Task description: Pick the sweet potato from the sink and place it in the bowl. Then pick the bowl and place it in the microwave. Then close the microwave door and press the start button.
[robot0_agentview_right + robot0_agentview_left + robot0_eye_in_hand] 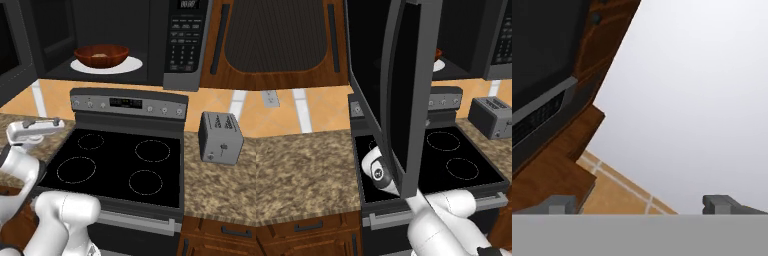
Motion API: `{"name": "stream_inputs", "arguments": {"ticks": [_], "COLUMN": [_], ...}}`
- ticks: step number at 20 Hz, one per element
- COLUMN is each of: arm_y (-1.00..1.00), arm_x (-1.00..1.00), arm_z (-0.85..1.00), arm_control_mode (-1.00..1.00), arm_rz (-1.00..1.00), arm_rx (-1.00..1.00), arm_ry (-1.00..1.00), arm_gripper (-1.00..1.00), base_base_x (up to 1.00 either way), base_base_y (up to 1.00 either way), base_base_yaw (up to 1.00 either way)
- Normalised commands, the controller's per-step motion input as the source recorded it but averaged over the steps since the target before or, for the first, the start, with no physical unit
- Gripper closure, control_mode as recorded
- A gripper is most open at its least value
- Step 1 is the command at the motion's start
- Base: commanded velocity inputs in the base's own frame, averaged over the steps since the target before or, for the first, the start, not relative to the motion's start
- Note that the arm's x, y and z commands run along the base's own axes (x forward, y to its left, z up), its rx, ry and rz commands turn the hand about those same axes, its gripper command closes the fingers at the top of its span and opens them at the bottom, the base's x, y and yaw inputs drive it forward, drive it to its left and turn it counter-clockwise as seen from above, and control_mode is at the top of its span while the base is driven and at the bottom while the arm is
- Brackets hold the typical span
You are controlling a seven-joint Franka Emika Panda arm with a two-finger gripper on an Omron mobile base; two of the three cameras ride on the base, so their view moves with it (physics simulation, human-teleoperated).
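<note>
I saw the bowl (101,55) sitting on the white turntable plate (131,65) inside the microwave (186,45), something tan lying in it, likely the sweet potato (101,53). The microwave door (398,90) stood swung wide open. My gripper (643,204) was empty, its 2 fingertips (719,202) spread far apart, beside the stove (125,165)

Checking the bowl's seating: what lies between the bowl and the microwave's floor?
In the right base view, a white round plate lies under the bowl, between it and the floor of the microwave.
</note>
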Motion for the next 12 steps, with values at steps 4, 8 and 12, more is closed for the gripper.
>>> {"name": "stream_inputs", "arguments": {"ticks": [4,8,12], "arm_y": [0.30,0.10,0.18], "arm_x": [0.01,0.07,0.21], "arm_z": [-0.01,-0.10,-0.25], "arm_control_mode": [-1.00,-1.00,-1.00], "arm_rz": [-0.20,-0.13,-0.06], "arm_rx": [-0.03,-0.01,0.00], "arm_ry": [0.34,0.36,0.28], "arm_gripper": [-1.00,-1.00,-1.00], "base_base_x": [0.00,0.00,0.00], "base_base_y": [0.00,0.00,0.00], "base_base_yaw": [0.00,0.00,0.00]}}
